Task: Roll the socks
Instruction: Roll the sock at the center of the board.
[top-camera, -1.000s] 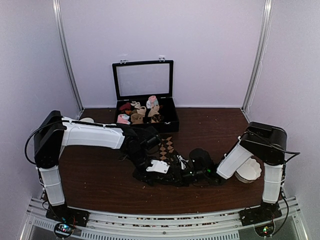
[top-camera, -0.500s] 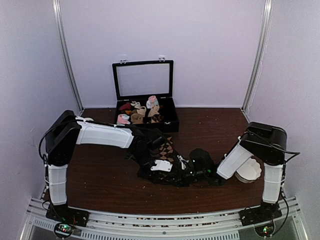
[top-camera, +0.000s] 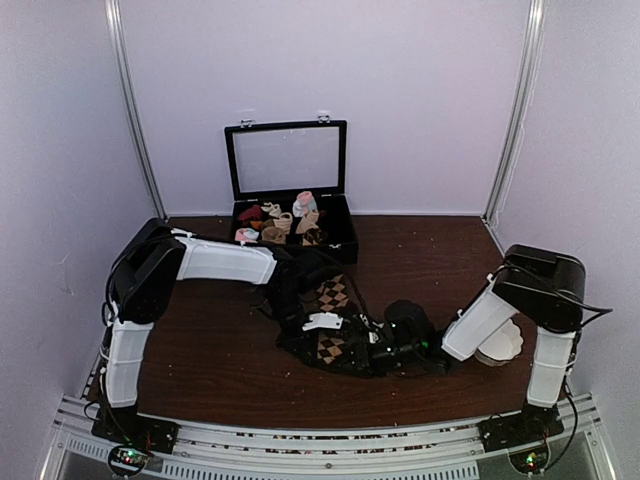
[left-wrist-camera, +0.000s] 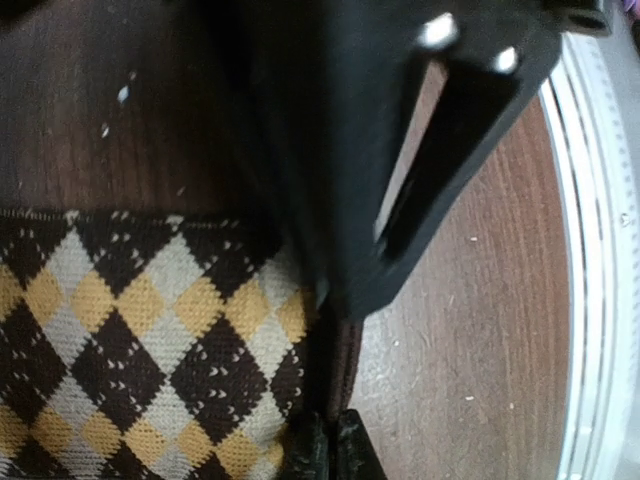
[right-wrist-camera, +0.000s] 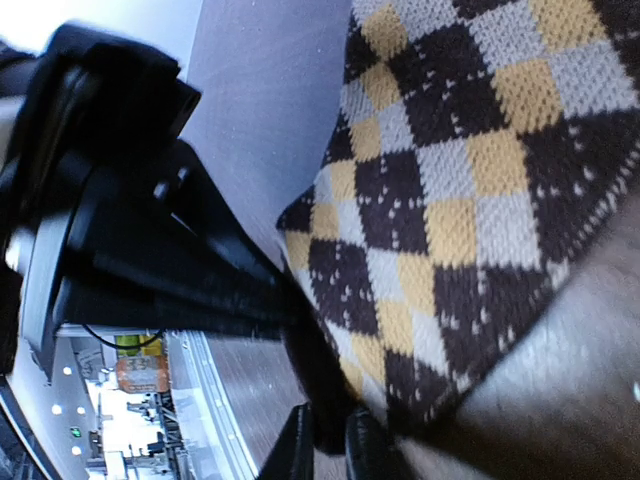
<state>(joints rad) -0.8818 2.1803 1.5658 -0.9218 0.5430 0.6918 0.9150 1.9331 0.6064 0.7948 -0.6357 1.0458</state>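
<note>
Our left gripper (left-wrist-camera: 328, 448) is pressed together on the dark brown hem of the socks (left-wrist-camera: 130, 350). In the left wrist view its black fingertips meet around that folded edge. Our right gripper (right-wrist-camera: 333, 445) has its two slim fingers nearly together, with the socks' dark edge caught between them.

The largest thing we see is the table (top-camera: 200, 360), a dark brown wood-grain top flecked with pale crumbs. Over it reach our two arms, smooth white shells on black joints. The left arm (top-camera: 225, 262) stretches in from the left side and the right arm (top-camera: 480, 322) slants in low from the right. Both wrists meet near the middle of the table.

At the far edge stands a black rectangular case (top-camera: 340, 235) with its clear-paned lid upright. Inside it sit small sock rolls (top-camera: 275, 225) in pink, white, tan and maroon.

The socks lie flat on the table between the two grippers, near the middle and in front of the case. They are soft knit, dark brown with tan-yellow and grey argyle diamonds, each dark diamond dotted with tiny pale stitches.

Just behind the right arm's forearm sits a small white thing with a wavy rim (top-camera: 503, 345). We cannot tell what it is.
</note>
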